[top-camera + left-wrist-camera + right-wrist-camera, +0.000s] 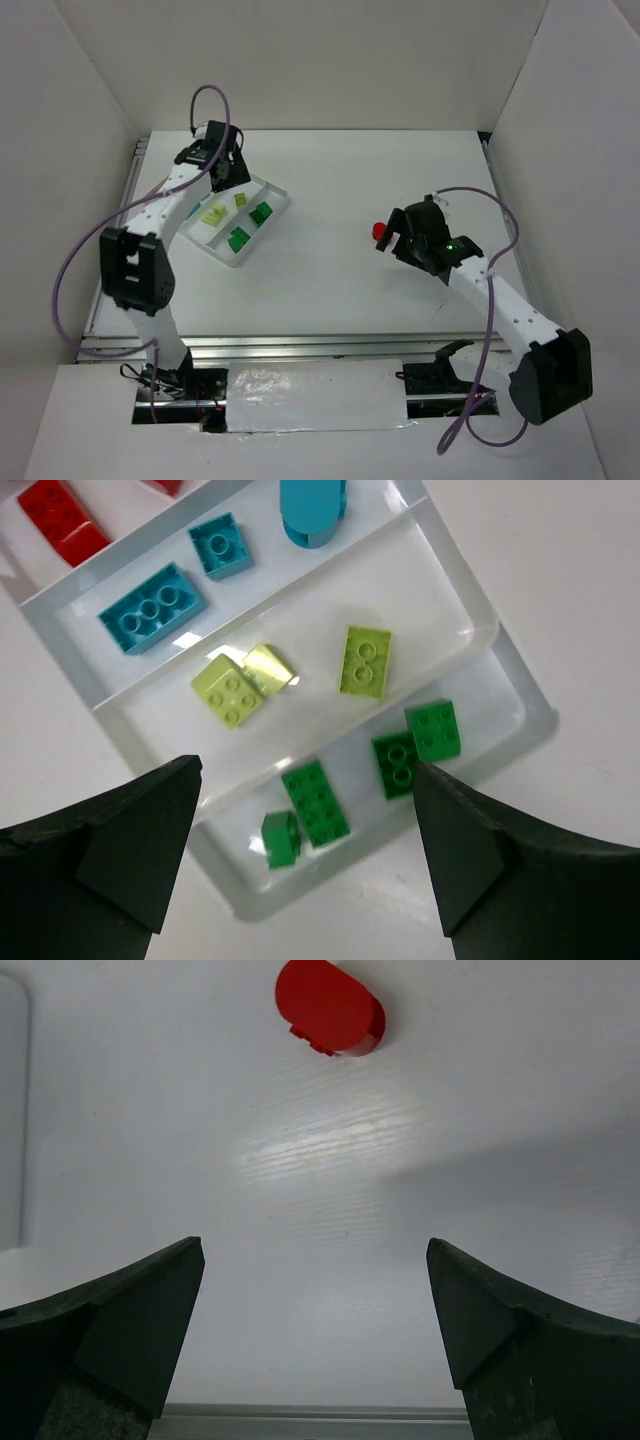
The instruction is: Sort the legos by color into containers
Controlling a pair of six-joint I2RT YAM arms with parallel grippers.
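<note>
The white tray [278, 192] lies at the back left with four long compartments. In the left wrist view the tray [528, 685] holds red bricks [62, 518], teal bricks [152, 607], three pale yellow bricks [365, 660] and several green bricks [315, 800], each color in its own compartment. My left gripper [222, 165] hovers over the tray, open and empty [305, 830]. One red brick [380, 232] lies on the table right of center. My right gripper [398, 242] is open and empty just beside it. In the right wrist view the red brick [330, 1005] lies ahead of the open gripper [315, 1310].
White walls enclose the table on the left, back and right. A metal rail [300, 345] runs along the table's near edge. Purple cables loop off both arms.
</note>
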